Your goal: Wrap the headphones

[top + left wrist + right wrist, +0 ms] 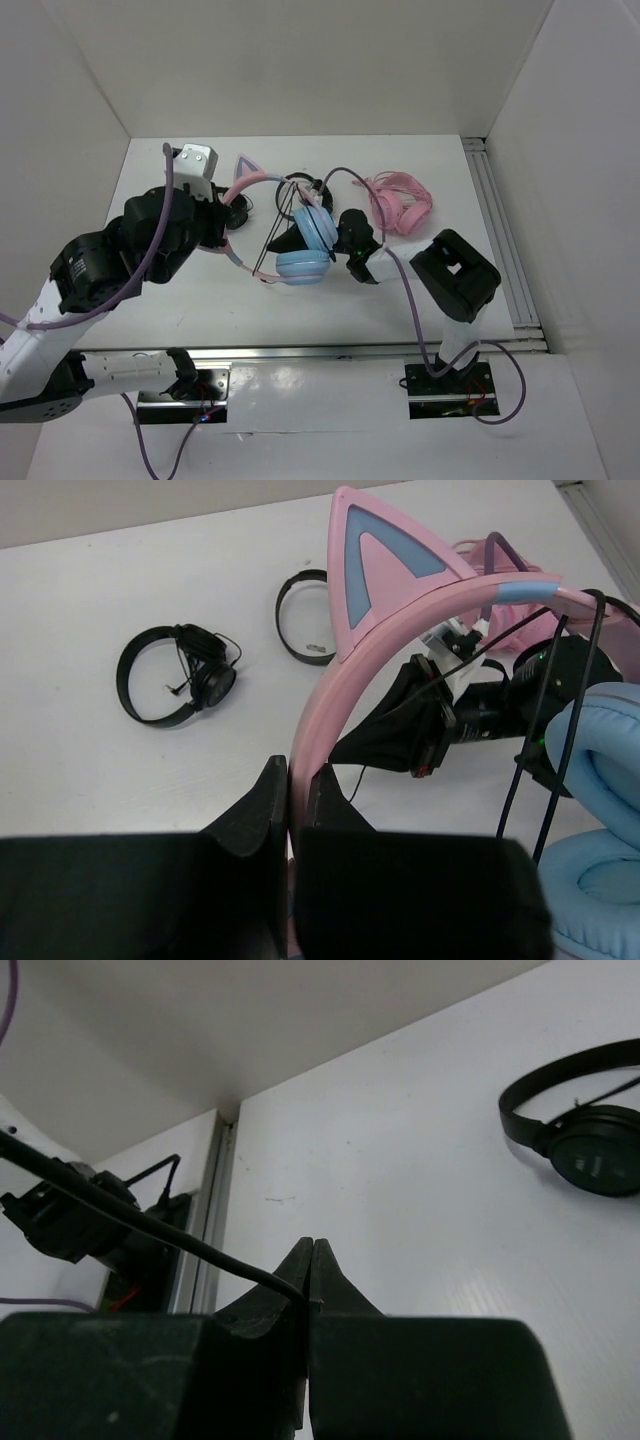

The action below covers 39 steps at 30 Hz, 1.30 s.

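The headphones, with light blue ear cups (305, 262) and a pink cat-ear headband (262, 180), are held up over the middle of the table. My left gripper (230, 235) is shut on the headband's left side; in the left wrist view the pink band (330, 695) runs up from between my fingers (262, 800). My right gripper (285, 245) reaches in beside the ear cups, shut on the thin black cable (272, 232). In the right wrist view the cable (150, 1228) comes in from the left and ends pinched in that gripper (311, 1260). The cable hangs in taut lines around the headband.
All-pink cat-ear headphones (400, 205) lie at the back right. Black headphones (175, 675) and a second black headband (300, 630) lie on the table behind. A metal rail (500, 230) runs along the right edge. White walls enclose the table.
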Motion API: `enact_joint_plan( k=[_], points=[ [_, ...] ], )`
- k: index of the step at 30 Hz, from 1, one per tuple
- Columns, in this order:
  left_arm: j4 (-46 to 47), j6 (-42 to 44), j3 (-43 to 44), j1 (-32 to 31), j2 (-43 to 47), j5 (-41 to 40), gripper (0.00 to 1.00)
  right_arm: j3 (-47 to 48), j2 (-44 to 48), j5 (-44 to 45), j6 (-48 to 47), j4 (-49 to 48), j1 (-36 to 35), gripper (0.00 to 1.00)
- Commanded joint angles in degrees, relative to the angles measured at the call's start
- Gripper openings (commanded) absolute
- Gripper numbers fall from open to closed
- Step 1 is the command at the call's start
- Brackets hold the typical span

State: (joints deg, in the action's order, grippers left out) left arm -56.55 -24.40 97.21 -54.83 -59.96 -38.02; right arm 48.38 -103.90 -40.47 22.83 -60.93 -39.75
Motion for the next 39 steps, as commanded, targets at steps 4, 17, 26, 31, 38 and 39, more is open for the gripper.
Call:
enact_joint_plan(
  k=[4,17,26,31,38,39],
  points=[
    [13.49,-9.77,4.74,-0.54,-1.21,-9.61,0.0,2.33,-7.02,2.85,6.51,-10.61,-1.91,0.03],
    [13.49,-12.94,4.13,3.59,-1.3,-11.28,0.0,-0.83,-8.77,3.91,6.62,-12.47,-3.76,0.13],
    [11.47,-15.58,4.13,3.59,-0.24,-14.36,0.0,-1.97,-11.33,3.91,6.61,-14.22,-3.76,0.19],
    [10.94,-16.2,4.13,3.59,-0.24,-15.59,0.0,-1.97,-11.33,4.43,5.39,-12.65,-4.29,0.14],
    [9.01,-20.06,3.61,4.11,-1.3,-20.42,0.0,-4.43,-10.28,6.1,4.86,-11.5,-4.9,0.01],
    [8.31,-20.07,3.6,4.12,-1.9,-21.04,0.0,-4.43,-9.23,6.1,3.81,-10.54,-6.29,0.0]
  ],
)
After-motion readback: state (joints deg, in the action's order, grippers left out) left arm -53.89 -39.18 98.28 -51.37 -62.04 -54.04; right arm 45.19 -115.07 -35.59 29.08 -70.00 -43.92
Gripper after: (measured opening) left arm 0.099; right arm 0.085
